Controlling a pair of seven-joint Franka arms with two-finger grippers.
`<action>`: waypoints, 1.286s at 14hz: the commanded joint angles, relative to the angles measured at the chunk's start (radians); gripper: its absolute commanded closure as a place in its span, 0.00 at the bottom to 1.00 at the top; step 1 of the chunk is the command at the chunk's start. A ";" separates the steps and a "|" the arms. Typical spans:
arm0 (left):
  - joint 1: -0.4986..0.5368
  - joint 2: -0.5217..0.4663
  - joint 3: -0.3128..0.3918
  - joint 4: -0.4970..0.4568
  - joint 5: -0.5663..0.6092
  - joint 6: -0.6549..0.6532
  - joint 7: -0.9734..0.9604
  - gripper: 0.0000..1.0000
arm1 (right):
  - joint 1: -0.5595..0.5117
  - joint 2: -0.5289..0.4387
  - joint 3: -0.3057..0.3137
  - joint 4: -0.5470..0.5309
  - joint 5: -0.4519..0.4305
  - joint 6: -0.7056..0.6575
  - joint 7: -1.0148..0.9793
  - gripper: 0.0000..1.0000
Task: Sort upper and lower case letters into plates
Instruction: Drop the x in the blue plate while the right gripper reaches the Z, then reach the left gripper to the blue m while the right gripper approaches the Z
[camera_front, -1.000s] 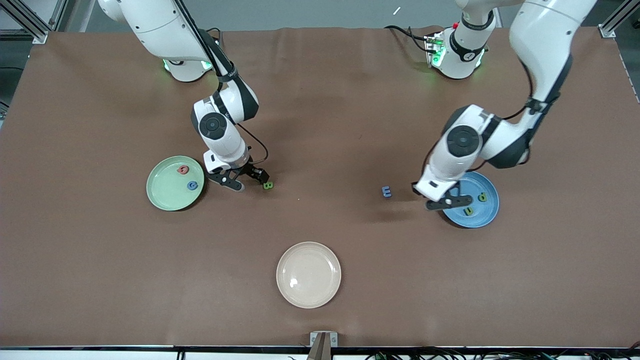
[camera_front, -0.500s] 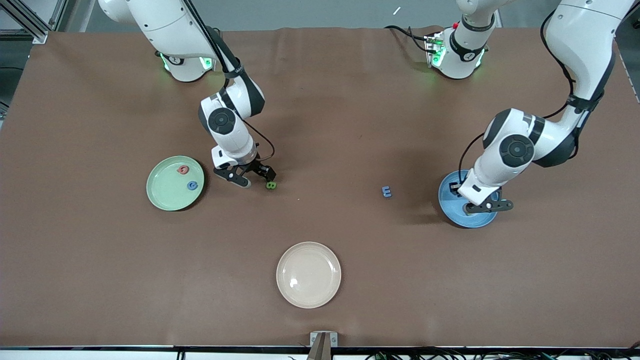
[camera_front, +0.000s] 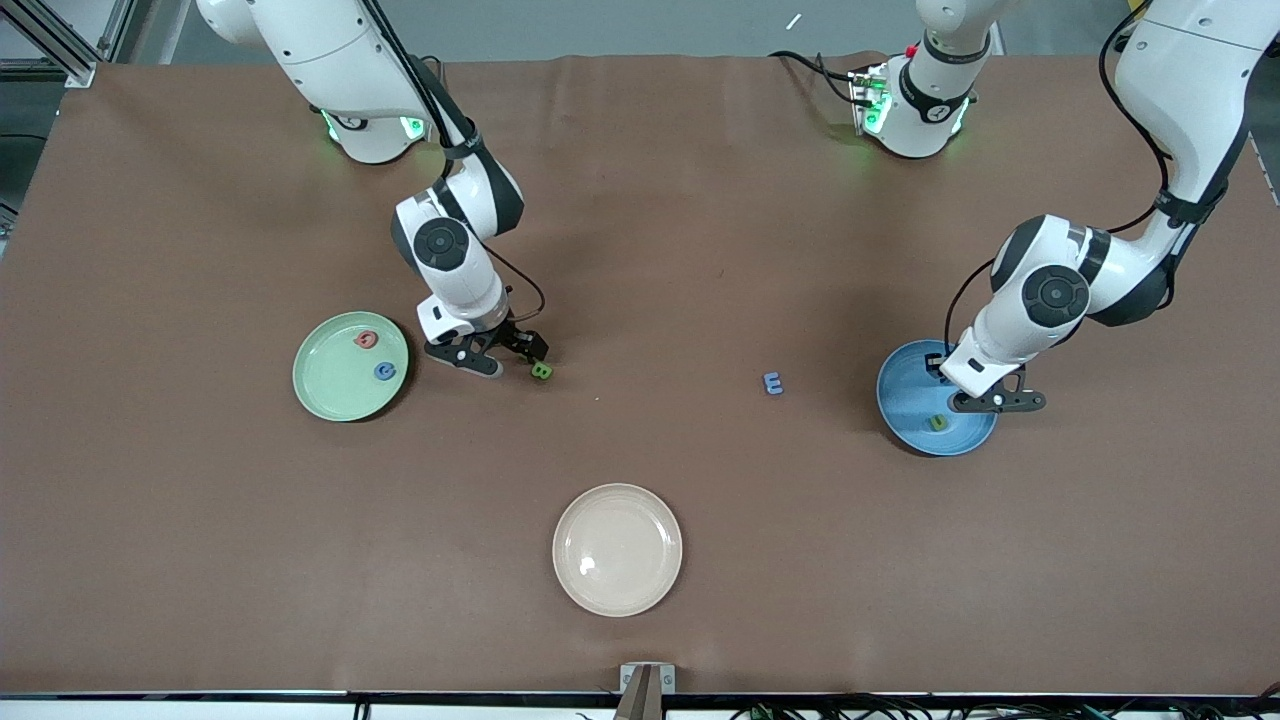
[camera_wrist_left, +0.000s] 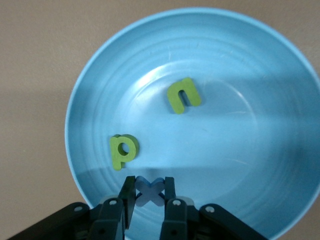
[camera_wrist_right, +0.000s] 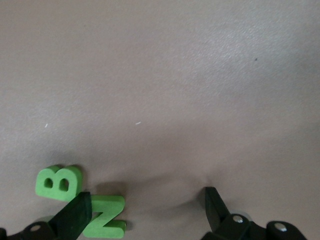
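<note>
My left gripper (camera_front: 1000, 402) hangs over the blue plate (camera_front: 905, 395) and is shut on the blue x (camera_wrist_left: 150, 191). The green u (camera_wrist_left: 184, 95) and green p (camera_wrist_left: 123, 150) lie in the blue plate (camera_wrist_left: 250, 150). My right gripper (camera_front: 510, 358) is open and low at the table, beside the mint green plate (camera_front: 335, 395). One of its fingers (camera_wrist_right: 75, 215) touches the green N (camera_wrist_right: 104, 222), and the green B (camera_front: 541, 371) lies just next to it. The red Q (camera_front: 366, 340) and blue G (camera_front: 385, 372) lie in the mint plate. The blue m (camera_front: 772, 382) lies on the table between the plates.
A cream-white plate (camera_front: 617, 549) sits empty nearer the front camera, midway along the table. The brown table cover (camera_front: 640, 230) is bare in the middle. A small bracket (camera_front: 646, 680) sits at the front edge.
My left gripper has carried the blue x from the blue plate's edge nearest the m to over the plate. My right gripper has hardly moved.
</note>
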 joint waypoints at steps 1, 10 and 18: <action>0.017 0.017 -0.017 -0.010 0.025 0.034 0.007 0.84 | -0.013 0.001 0.001 -0.003 -0.024 -0.029 -0.022 0.00; 0.017 0.016 -0.019 -0.002 0.025 0.033 0.012 0.00 | -0.016 -0.001 0.004 0.078 -0.008 -0.183 -0.005 0.00; -0.005 0.010 -0.183 0.143 -0.050 -0.110 -0.088 0.00 | -0.003 0.008 0.008 0.075 0.002 -0.126 0.017 0.00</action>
